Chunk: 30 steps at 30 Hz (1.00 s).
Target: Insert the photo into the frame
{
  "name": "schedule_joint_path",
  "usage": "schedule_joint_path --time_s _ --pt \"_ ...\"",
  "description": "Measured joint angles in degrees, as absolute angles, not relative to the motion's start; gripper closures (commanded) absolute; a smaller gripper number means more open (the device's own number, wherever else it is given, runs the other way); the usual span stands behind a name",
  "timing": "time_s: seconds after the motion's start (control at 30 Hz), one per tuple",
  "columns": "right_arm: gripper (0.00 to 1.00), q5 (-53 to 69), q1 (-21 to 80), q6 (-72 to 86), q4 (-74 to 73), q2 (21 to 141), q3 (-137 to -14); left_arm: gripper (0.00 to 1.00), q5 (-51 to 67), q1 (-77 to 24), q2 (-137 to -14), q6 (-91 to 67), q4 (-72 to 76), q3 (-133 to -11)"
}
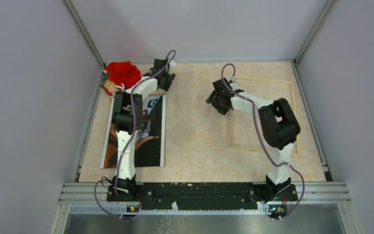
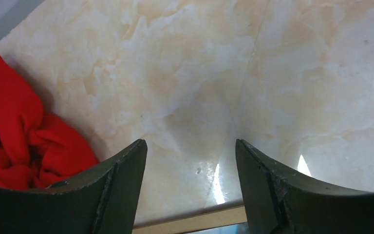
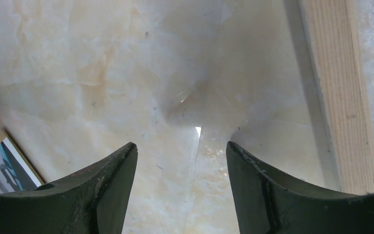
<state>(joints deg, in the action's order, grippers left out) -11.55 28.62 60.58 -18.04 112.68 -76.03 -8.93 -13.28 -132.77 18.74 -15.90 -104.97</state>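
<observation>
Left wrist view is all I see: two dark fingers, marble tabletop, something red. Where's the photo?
Observer: The large glossy dark photo lies flat on the table's left side, partly under the left arm.
Operator: And the frame?
Observer: The thin light-wood rectangular frame lies flat on the right side, apart from the photo, tabletop showing through it.
Operator: Is the other arm holding anything?
Observer: No; the right arm's fingers are spread over bare tabletop just outside the frame's left rail.
</observation>
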Motion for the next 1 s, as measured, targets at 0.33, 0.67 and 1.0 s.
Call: schedule_joint_path --time_s 0.33,0.67,1.0 --pt "0.32 -10.07 28.58 61.84 -15.46 113.65 -76.18 0.26 -4.49 -17.06 -132.77 19.2 -17.89 -105.06" --pt "0.33 -8.14 26.74 62.22 -13.15 115.04 -77.43 0.25 9.98 -17.21 -132.62 19.11 -25.1 -106.37" --pt "0.37 -8.6 25.8 59.53 -9.93 111.74 -71.92 0.26 5.67 -9.23 -131.87 16.47 -25.89 -113.27"
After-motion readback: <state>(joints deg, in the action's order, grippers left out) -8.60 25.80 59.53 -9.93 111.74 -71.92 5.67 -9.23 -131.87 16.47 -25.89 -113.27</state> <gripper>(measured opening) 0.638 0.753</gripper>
